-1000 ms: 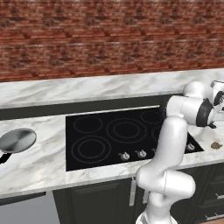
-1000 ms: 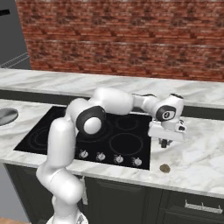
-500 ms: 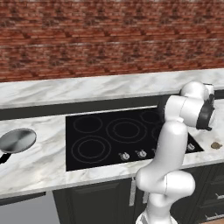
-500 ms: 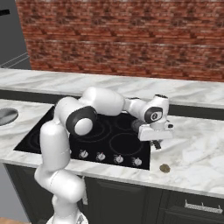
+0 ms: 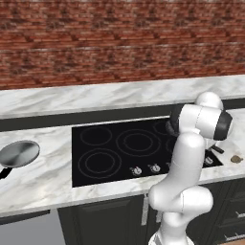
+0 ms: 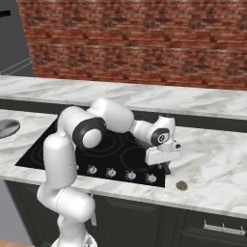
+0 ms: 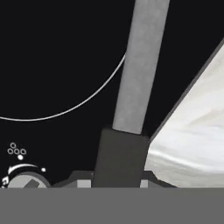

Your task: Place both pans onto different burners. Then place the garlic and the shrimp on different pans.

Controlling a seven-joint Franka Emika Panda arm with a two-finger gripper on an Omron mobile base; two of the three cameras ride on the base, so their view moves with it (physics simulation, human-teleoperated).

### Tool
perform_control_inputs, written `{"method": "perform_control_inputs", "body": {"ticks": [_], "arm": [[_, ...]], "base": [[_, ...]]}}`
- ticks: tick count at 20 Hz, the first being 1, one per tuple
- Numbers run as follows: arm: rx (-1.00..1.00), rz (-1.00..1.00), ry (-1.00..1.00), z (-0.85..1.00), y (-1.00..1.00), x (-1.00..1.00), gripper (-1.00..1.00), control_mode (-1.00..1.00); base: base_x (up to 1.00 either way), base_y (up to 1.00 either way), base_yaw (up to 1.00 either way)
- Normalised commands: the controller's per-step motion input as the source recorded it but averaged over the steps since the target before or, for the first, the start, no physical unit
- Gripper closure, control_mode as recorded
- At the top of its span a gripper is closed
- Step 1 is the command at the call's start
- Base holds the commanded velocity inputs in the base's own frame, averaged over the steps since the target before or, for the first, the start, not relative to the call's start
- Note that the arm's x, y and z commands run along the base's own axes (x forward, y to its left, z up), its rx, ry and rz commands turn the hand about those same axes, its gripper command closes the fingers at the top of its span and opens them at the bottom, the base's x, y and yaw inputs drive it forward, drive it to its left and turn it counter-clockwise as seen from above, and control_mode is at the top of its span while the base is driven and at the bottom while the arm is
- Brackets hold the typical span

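My cooktop (image 5: 119, 148) is black with thin grey rings (veined white marble counter (image 5: 43, 177) around it); beside it, a shiny silver pan (image 5: 19, 154).

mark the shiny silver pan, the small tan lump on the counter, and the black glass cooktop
shiny light silver frying pan (image 5: 19, 153), left base view, centre of its bowl
small pale tan lump (image 6: 181, 185), right base view, its middle
flat black glass cooktop (image 5: 103, 143), left base view, bare glass between burner rings

The white arm rises from its base, bends at a dark elbow joint and reaches forward and low to its right. The wrist turns the hand downward. The gripper (image 6: 165, 166) hangs just below the hand, pointing down. In the hand view its fingers sit close on either side of a dark handle (image 7: 120, 157), apparently clamped on it.
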Motion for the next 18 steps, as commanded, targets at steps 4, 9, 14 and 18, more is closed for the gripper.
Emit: {"method": "perform_control_inputs", "body": {"ticks": [4, 9, 14, 18], "arm": [[0.0, 0.15, 0.02, -0.01, 0.0, -0.38, 1.0, -1.0], [0.0, 0.15, 0.0, 0.0, 0.0, -0.53, 1.0, -1.0], [0.0, 0.09, 0.01, -0.05, 0.0, -0.33, 1.0, -1.0], [0.0, 0.02, 0.0, -0.11, 0.0, 0.0, 1.0, -1.0]], "base": [[0.0, 0.0, 0.0], [0.0, 0.0, 0.0], [0.0, 0.0, 0.0], [0.0, 0.0, 0.0]]}}
